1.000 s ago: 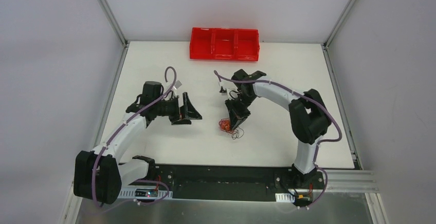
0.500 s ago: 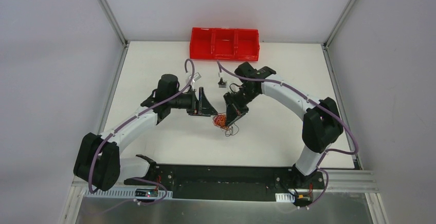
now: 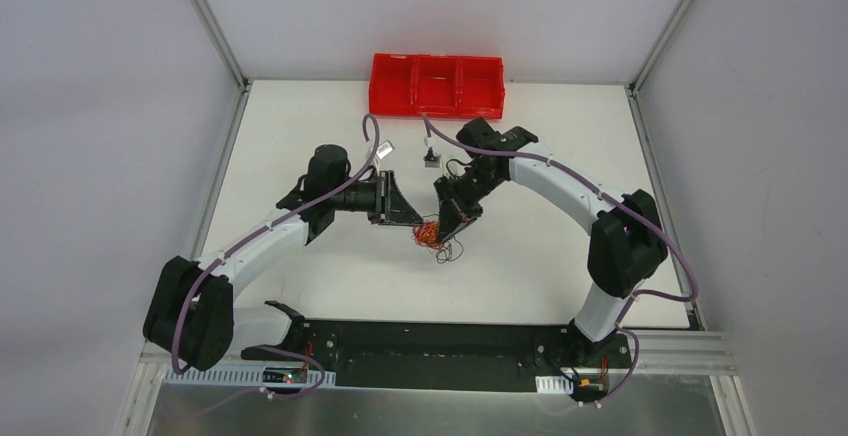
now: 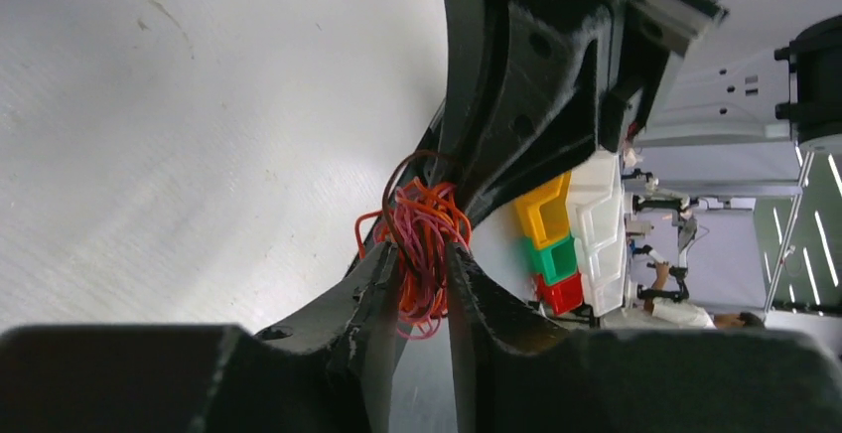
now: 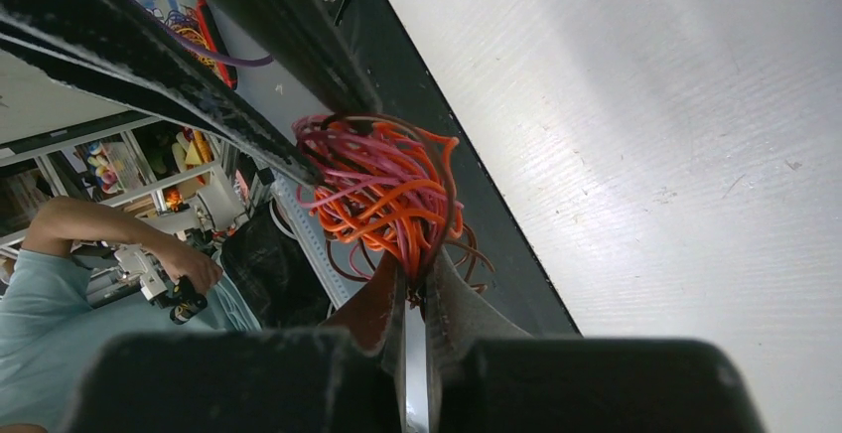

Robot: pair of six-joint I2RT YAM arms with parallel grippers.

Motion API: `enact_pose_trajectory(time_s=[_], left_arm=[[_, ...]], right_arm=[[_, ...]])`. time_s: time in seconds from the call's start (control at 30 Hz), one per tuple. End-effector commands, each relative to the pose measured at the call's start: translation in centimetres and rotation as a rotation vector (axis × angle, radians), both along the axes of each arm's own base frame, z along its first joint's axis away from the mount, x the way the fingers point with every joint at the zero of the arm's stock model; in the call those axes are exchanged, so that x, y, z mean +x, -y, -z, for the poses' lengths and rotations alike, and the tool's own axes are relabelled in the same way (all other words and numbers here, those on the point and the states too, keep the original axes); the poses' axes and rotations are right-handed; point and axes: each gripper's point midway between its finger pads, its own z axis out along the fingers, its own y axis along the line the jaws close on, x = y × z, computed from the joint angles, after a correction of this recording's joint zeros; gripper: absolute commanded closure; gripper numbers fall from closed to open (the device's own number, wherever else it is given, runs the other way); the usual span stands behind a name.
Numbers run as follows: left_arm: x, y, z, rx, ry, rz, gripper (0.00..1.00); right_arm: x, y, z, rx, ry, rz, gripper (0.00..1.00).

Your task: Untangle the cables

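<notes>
Jaws of the right gripper [image 5: 415, 272] are pinched nearly together on a few strands at the edge of the cables [image 5: 382, 190], a knotted ball of red, orange and pinkish wire with a dark loop round it. The left gripper [image 4: 422, 254] has its jaws on either side of the same ball, with strands filling the narrow gap. I cannot tell whether they press on the wire or only flank it. From above, the ball sits between the two grippers near the middle of the white table [image 3: 300, 126], and a few thin black loops [image 3: 452, 253] hang from it above the surface toward the arm bases. A red tray [image 3: 437, 111] stands at the far edge of the table, well apart from the ball. Its three compartments show only bare red floors. Beyond the table, the left wrist view catches stacked yellow, green and red bins [image 4: 549, 244], with their insides hidden.
</notes>
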Motion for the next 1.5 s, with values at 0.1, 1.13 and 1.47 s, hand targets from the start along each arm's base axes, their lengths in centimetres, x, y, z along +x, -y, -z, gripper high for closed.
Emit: enact_pose_trajectory(time_s=[0.1,1.13,1.47], left_arm=[[-3.4,-0.7,-1.7,-0.052,0.052,0.100,1.00],[7.1,-9.3,-12.8,-0.029,0.323,-0.262,1.00],[9.8,-14.8,-20.3,-0.077,0.413,-0.389,1.00]], right_arm=[[1.0,0.9,-1.8,0.040,0.014,0.050,0.98],[2.2,11.7,0.6,-0.101,-0.004,0.195,1.00],[3.0,16.6,4.8,-0.258,-0.030,0.238,0.95]])
